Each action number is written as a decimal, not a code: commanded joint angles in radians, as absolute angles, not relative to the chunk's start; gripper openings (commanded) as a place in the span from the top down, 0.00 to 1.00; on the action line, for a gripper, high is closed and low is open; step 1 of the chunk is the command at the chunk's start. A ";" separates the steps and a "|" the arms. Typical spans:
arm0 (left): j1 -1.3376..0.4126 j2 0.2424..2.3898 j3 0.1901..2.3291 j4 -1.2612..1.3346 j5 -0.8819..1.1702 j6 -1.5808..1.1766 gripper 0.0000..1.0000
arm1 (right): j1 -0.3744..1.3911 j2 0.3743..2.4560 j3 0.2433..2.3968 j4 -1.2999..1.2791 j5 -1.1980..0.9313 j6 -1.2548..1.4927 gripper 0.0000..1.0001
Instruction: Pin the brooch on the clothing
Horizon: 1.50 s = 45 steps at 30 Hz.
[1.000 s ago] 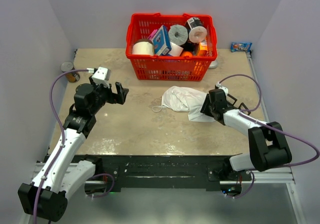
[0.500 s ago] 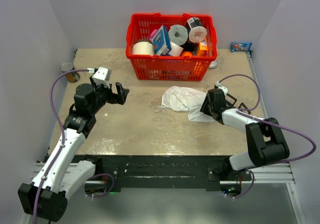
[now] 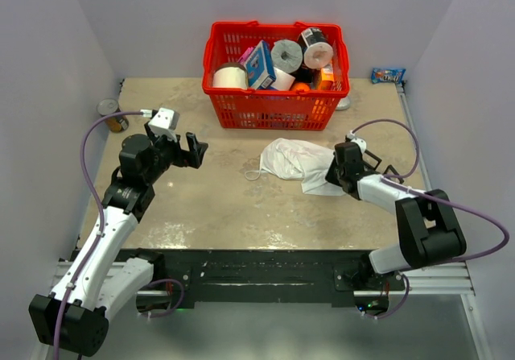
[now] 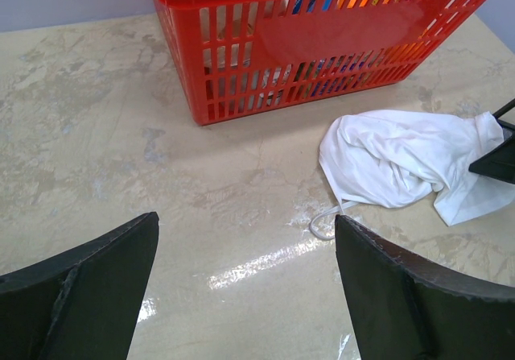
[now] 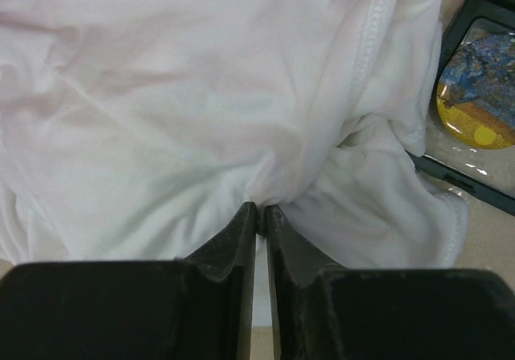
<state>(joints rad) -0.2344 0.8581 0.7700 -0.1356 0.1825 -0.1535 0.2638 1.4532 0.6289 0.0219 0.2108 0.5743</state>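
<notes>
Fabric is caught: your right gripper (image 5: 260,211) has just closed on a fold of the shirt (image 5: 161,94), so lifting is possible. The brooch (image 5: 475,106) lies just beside it, unheld. Your left gripper (image 4: 245,223) hangs wide open.
</notes>
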 commanded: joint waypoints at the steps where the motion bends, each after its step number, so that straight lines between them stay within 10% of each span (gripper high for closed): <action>1: -0.238 0.847 0.759 -0.097 0.193 -0.146 0.06 | 0.288 1.390 0.626 0.023 0.270 0.565 0.90; 12: -0.238 0.844 0.759 -0.097 0.192 -0.150 0.06 | 0.382 1.348 0.649 -0.048 0.367 0.551 1.00; 30: -0.236 0.831 0.750 -0.094 0.201 -0.158 0.05 | 0.407 1.387 0.672 -0.055 0.394 0.575 0.71; 45: -0.236 0.831 0.750 -0.094 0.199 -0.160 0.05 | 0.414 1.364 0.689 -0.068 0.433 0.561 0.70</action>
<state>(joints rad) -0.2344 0.8467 0.7532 -0.1326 0.1875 -0.1551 0.4076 1.3918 0.6380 -0.0700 0.3840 0.5640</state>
